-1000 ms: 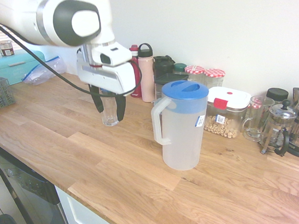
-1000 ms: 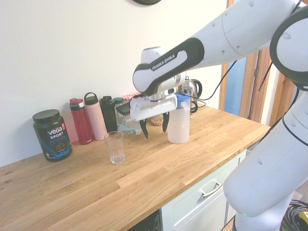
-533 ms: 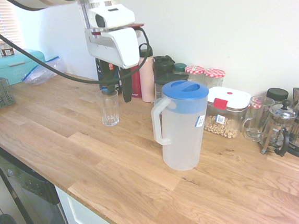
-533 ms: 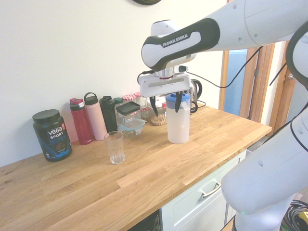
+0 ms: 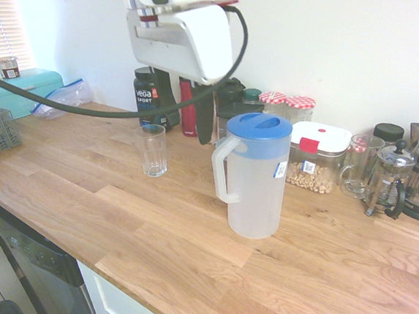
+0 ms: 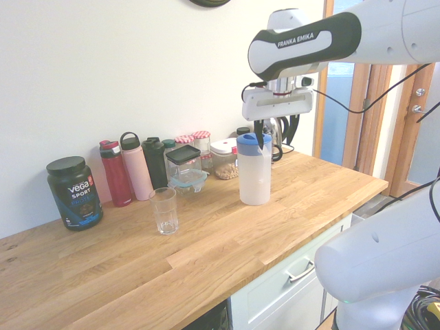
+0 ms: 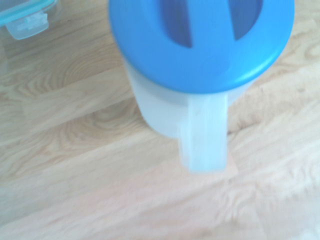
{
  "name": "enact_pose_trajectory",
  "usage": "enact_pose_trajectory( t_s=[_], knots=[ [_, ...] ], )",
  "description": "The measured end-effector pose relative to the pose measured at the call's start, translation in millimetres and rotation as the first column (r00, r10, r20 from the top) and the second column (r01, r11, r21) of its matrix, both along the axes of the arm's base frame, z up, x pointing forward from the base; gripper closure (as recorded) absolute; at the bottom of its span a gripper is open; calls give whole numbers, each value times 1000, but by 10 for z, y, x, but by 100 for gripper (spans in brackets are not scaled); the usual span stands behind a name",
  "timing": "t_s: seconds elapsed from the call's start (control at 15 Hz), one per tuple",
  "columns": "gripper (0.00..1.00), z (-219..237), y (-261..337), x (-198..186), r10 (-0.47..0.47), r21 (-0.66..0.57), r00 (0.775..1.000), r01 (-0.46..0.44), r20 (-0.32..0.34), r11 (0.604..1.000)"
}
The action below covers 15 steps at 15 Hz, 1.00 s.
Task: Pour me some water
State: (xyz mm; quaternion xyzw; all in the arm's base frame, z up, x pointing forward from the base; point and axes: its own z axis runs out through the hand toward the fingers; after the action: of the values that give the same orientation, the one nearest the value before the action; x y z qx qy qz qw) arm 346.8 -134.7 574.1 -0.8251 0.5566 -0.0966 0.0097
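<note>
Black-fingered and wide open, your gripper [image 6: 275, 144] has hold of nothing by the jug's top. In the first exterior view, the blue-lidded jug [image 5: 253, 197] stands upright on the desk [image 5: 129, 245], its handle towards nine o'clock; the glass [image 5: 153, 153] is upright near its ten o'clock. You have grasping, lifting and pouring left. Compared with a second ago, the gripper has shifted towards the jug; jug and glass haven't moved.
</note>
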Motion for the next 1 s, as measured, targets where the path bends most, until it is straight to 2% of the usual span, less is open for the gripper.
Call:
enact_pose_trajectory(
  t_s=[0.27, 0.33, 0.53, 1.0],
  knots=[
    [0, -361, -106, 248, 66, -28, 997, -65, 26, 998],
    [100, -448, -133, 303, 76, -30, 997, -76, 23, 997],
    [100, -646, -167, 429, 91, -26, 996, -91, -2, 995],
    [100, -741, -174, 485, 95, -22, 995, -95, -16, 995]
  ],
)
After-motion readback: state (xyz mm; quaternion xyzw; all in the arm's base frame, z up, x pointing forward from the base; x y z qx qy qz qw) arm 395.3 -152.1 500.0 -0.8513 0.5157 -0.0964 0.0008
